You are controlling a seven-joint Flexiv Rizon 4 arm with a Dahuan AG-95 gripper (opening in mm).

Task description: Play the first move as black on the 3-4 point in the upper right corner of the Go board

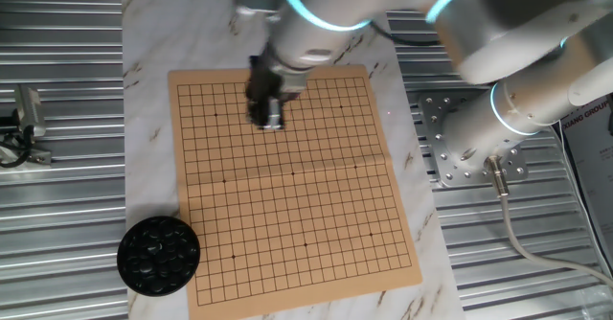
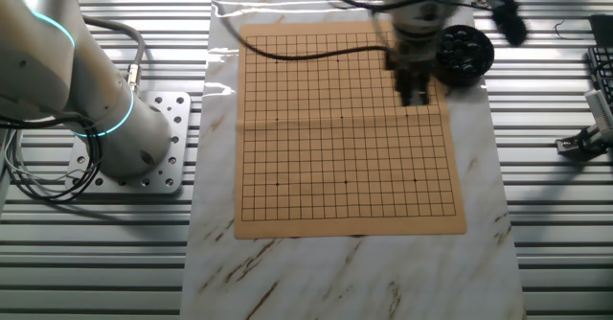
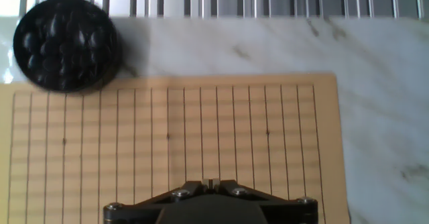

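The tan Go board (image 1: 287, 191) (image 2: 345, 138) (image 3: 167, 130) lies on a marble slab, and I see no stone on its grid. Glossy black stones fill a round black bowl (image 1: 158, 254) (image 2: 464, 52) (image 3: 65, 43) just off one board corner. My gripper (image 1: 269, 119) (image 2: 414, 94) (image 3: 210, 182) hangs well above the board, on the side toward the bowl. In the hand view its fingertips stand pressed together at the bottom edge, and no stone shows between them.
The marble slab (image 1: 153, 100) (image 2: 354, 272) rests on a ribbed metal table (image 1: 57, 205). The arm's base plate (image 1: 460, 148) (image 2: 158, 143) is bolted beside the slab. A small clamp-like part (image 1: 27, 114) sits off to one side.
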